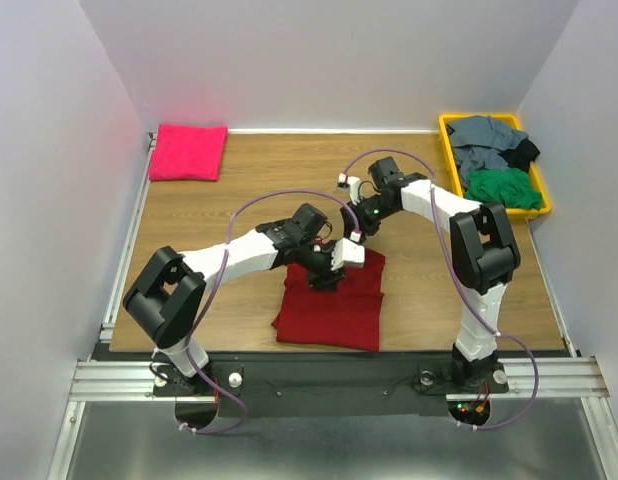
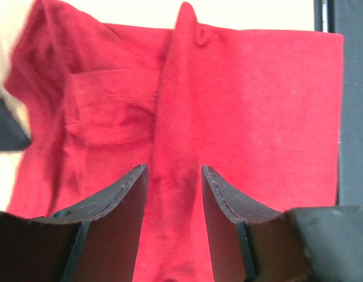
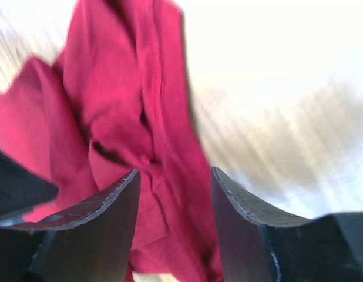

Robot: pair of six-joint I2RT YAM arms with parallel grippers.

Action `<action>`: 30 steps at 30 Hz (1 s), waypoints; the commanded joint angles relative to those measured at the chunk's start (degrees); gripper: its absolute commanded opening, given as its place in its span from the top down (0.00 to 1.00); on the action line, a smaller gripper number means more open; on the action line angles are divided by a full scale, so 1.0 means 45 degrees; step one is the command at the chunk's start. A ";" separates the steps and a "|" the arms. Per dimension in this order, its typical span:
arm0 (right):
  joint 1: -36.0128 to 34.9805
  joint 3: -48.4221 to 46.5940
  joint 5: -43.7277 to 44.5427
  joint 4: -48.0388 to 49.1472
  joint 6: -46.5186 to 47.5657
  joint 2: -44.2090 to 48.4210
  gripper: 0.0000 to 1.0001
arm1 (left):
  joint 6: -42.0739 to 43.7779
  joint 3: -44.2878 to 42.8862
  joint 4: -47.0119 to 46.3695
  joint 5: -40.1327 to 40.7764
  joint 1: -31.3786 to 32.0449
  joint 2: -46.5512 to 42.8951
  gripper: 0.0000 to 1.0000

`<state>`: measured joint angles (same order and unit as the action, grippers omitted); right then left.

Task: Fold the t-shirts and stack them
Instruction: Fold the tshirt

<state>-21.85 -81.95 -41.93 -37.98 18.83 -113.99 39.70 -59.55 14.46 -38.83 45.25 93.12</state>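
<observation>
A dark crimson t-shirt [image 1: 329, 312] lies partly folded near the table's front middle. My left gripper [image 1: 334, 268] hovers over its upper part. In the left wrist view, a raised ridge of the crimson t-shirt [image 2: 275, 106] runs between the jaws of this gripper [image 2: 174, 167], which are part open. My right gripper [image 1: 357, 234] is at the shirt's far edge. Its wrist view shows bunched crimson fabric [image 3: 111, 76] between the gripper's open jaws over blurred wood. A folded hot-pink t-shirt [image 1: 189, 152] lies at the far left corner.
A yellow bin [image 1: 451, 150] at the far right corner holds grey shirts [image 1: 484, 140], a green one [image 1: 504, 188] and a black one [image 1: 527, 150]. White walls close in on both sides and at the back. Bare wood shows between the pink shirt and the arms.
</observation>
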 commanded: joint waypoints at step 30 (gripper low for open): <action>-0.0946 0.0438 -0.0565 0.1525 -0.1177 -0.1953 0.77 | 0.1352 -0.1493 0.0285 0.1654 -0.0115 -0.1162 1.00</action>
<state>-25.54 -81.54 -45.71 -31.05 12.43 -120.77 46.33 -63.70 19.75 -35.24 45.25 91.00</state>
